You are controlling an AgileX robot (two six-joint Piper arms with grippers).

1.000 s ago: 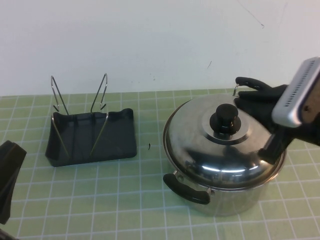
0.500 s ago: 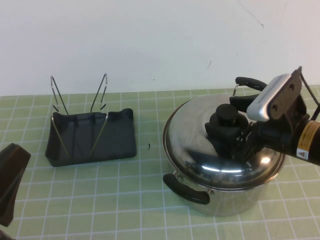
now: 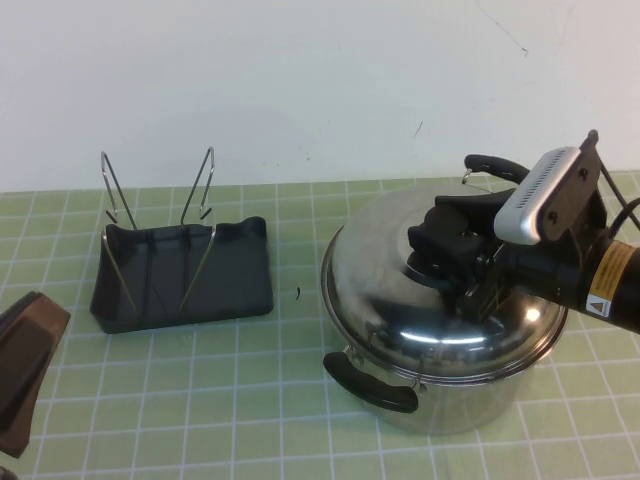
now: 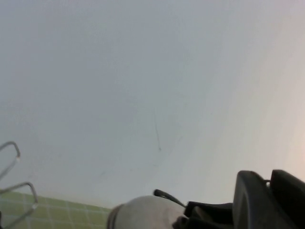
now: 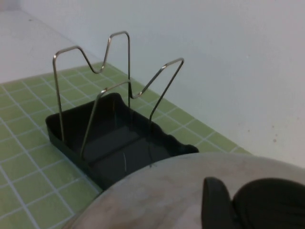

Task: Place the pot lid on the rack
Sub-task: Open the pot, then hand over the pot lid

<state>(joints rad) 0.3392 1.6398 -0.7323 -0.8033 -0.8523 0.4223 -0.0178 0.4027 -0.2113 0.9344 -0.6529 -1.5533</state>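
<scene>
Lid [image 3: 400,300]: shiny steel dome sitting on the pot [image 3: 455,395] at the right side of the table, toward the front edge. It appears tipped a little, its near-left rim standing out past the pot wall above the front handle [image 3: 368,382]. Being round, it has no long axis; its dome faces up.

Knob [image 3: 440,245]: black, at the lid's centre, mostly covered by the right gripper.

Right gripper [image 3: 452,262]: over the lid's centre, reaching in from the right edge. Its black fingers [image 3: 470,215] are closed around the knob. In the right wrist view, a finger [image 5: 217,202] and the knob [image 5: 271,202] sit above the lid surface [image 5: 157,200].

Rack [image 3: 185,272]: dark tray at the left rear of the table, well apart from the pot. Its long axis runs left to right. Two V-shaped wire loops [image 3: 205,195] stand upright and splay outward. The right wrist view shows the tray [image 5: 114,143] lying just beyond the lid's rim.

Open room: bare green grid mat [image 3: 290,340] lies between rack and pot, and along the front edge. The white wall [image 3: 300,80] closes the rear edge just behind the rack.

Left gripper [image 3: 25,360]: high above the front-left corner, well apart from the rack; its jaws are nearly shut. Its wrist view looks mostly at the wall [image 4: 143,95], with the lid [image 4: 143,214] far off.
</scene>
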